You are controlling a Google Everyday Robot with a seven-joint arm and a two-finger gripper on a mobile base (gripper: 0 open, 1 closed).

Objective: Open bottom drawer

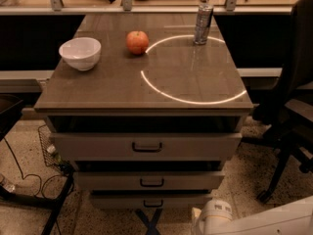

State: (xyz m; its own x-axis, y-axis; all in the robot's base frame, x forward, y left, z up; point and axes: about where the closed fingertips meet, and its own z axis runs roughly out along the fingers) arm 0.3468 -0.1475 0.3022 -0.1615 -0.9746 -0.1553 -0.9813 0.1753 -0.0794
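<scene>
tabletop (98, 89): bowl (80, 53) left, apple (138, 42) middle, can (203, 23) back right
top drawer (98, 146): just under tabletop
bottom drawer (112, 200): lowest, under middle drawer (107, 180)
hand (211, 218): low, just right of bottom drawer
chair (293, 106): right of tabletop

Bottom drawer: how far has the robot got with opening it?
Nothing looks done: the bottom drawer appears shut, its handle untouched. In hand: the white arm is low beside it; the gripper is out of frame. Left: grasp handle, pull.
</scene>
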